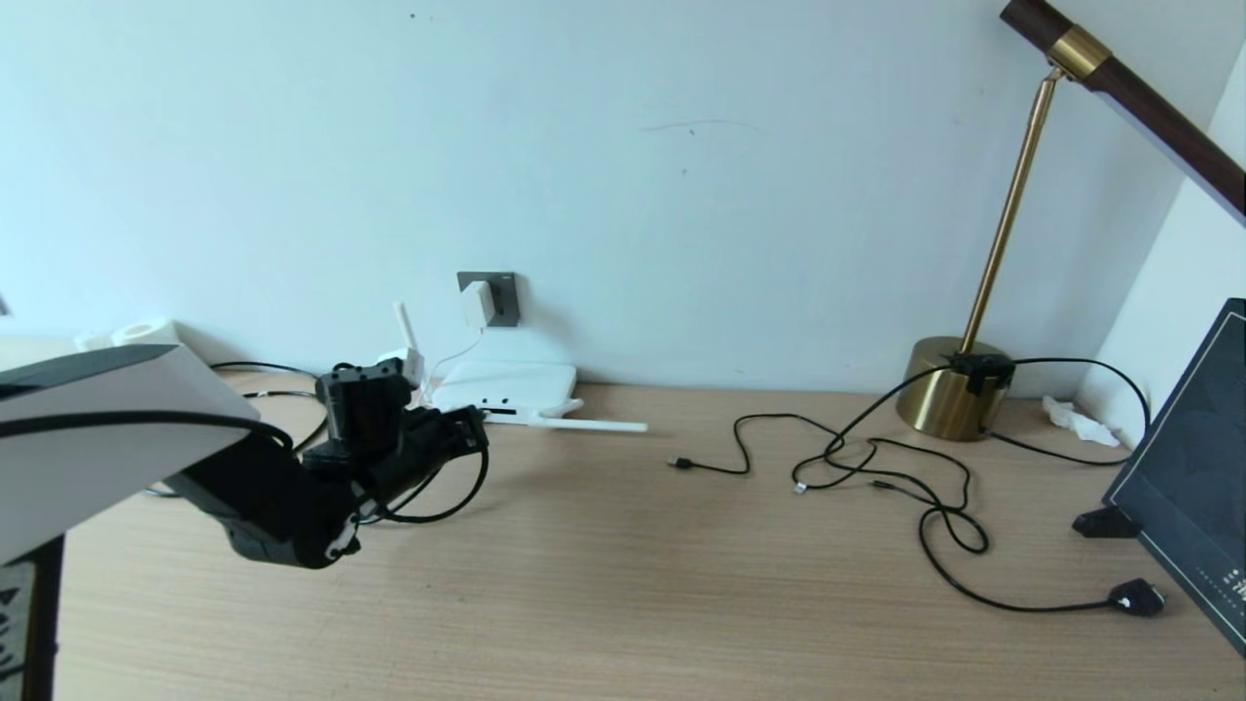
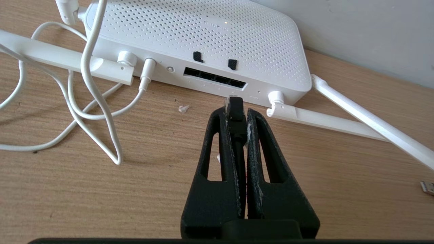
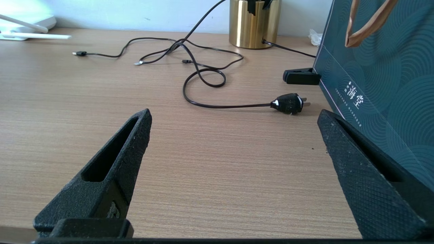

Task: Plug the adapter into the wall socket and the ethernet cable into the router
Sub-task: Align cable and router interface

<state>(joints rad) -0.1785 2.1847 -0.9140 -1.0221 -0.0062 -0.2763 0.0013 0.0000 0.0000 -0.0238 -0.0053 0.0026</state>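
Jaws of my left gripper (image 2: 235, 112) are clamped on the black ethernet cable (image 2: 236, 110), its clear-clip connector tip just short of the port row on the flat white router (image 2: 203, 37) at the counter's (image 1: 623, 584) back. White cube adapter (image 1: 477, 304) already sits in the dark grey wall socket (image 1: 504, 297). Right gripper (image 3: 234, 125) hangs wide open, empty. Risk: the tip looks slightly off the port; pushing may shove the light router instead.

The small white cube adapter (image 1: 477, 304) sat plugged into the dark grey wall socket (image 1: 503, 297) at frame centre-left. Below, the flat white router (image 1: 506, 387) lay on the tabletop (image 1: 623, 584). The black ethernet cable's (image 2: 236, 112) tip pointed at its ports.
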